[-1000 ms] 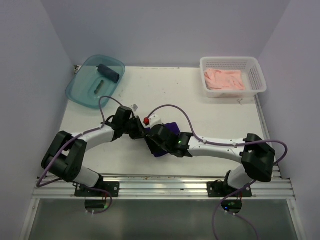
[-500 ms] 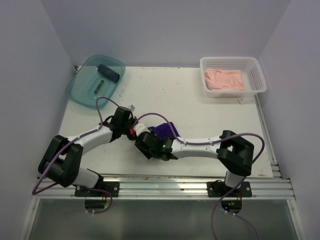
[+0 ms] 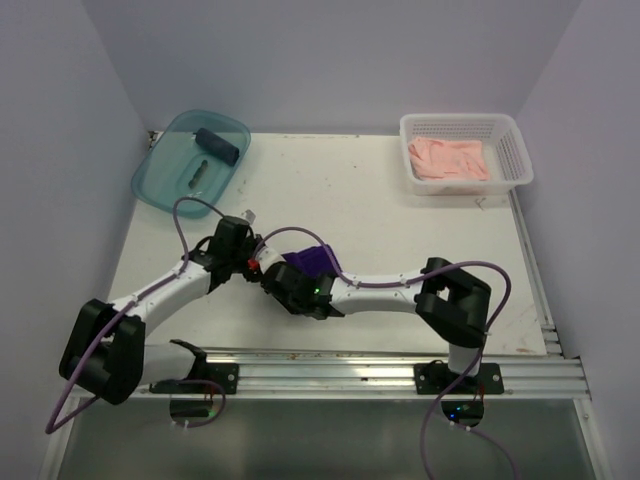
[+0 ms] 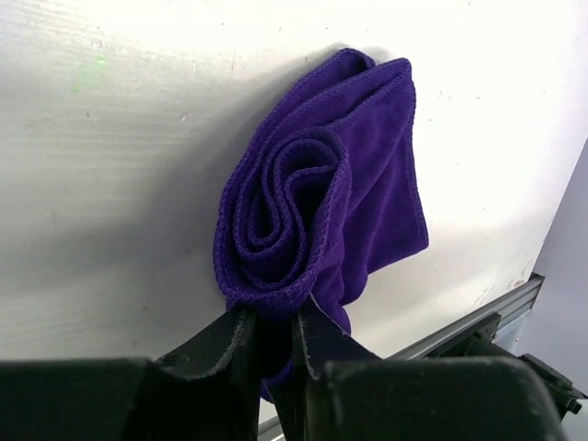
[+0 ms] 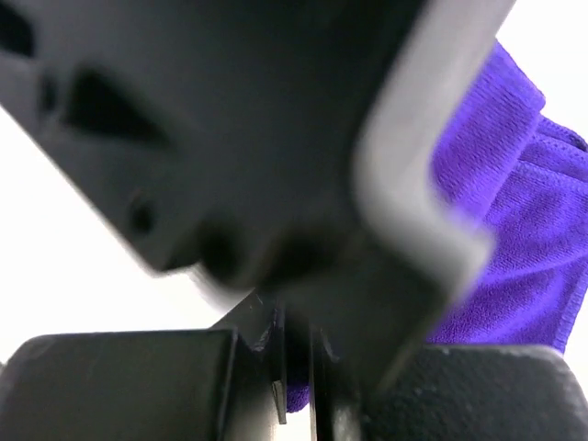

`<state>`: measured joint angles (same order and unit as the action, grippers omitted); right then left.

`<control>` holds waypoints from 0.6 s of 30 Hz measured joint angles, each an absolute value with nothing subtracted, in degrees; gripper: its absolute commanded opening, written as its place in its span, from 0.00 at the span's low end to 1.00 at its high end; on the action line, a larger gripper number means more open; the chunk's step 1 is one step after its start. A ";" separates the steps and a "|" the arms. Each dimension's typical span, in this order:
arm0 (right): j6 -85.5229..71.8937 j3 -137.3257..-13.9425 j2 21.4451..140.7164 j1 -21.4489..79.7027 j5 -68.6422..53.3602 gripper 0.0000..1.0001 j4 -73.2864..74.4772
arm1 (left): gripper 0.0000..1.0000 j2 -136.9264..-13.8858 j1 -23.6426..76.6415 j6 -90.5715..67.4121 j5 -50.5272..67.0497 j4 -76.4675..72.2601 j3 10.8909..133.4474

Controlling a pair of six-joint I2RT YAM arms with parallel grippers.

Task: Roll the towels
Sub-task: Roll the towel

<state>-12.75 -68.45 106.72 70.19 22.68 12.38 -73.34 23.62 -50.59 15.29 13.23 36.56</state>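
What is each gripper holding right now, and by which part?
Left gripper pinches the purple towel at the near end of its roll. Right gripper is shut beside it; hold unclear.

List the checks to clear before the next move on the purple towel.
1. Left gripper pinching the purple towel at its coiled end: ok.
2. Roll complete: not ok, a loose flap hangs off the coil.
3. Right gripper holding cloth: cannot tell, jaws near together, view blocked.
4. Blue towel rolled, in the teal tub: ok.
5. Pink towel rolled: not ok, lies unrolled in the white basket.
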 measured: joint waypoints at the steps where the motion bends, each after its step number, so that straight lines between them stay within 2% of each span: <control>1: -12.80 -68.42 106.69 70.06 21.85 0.00 11.79 | 0.24 -72.47 23.57 -50.61 15.11 13.54 36.25; 6: -14.24 -65.71 104.33 68.75 14.94 0.00 7.92 | 0.43 -68.10 22.55 -51.11 14.68 15.92 35.24; 9: -16.34 -63.13 101.80 66.59 10.37 0.00 5.67 | 0.59 -66.24 20.84 -51.00 14.79 16.86 35.22; 13: -19.86 -59.27 98.83 63.00 4.01 0.00 1.87 | 0.67 -64.23 17.78 -50.13 14.72 18.26 35.22; 18: -24.56 -54.94 97.12 58.54 -3.53 0.00 -3.33 | 0.68 -62.87 17.26 -49.95 14.81 18.96 35.24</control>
<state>-24.56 -54.94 97.12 58.54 -3.53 -3.33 -62.87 17.26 -49.95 14.81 18.96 35.24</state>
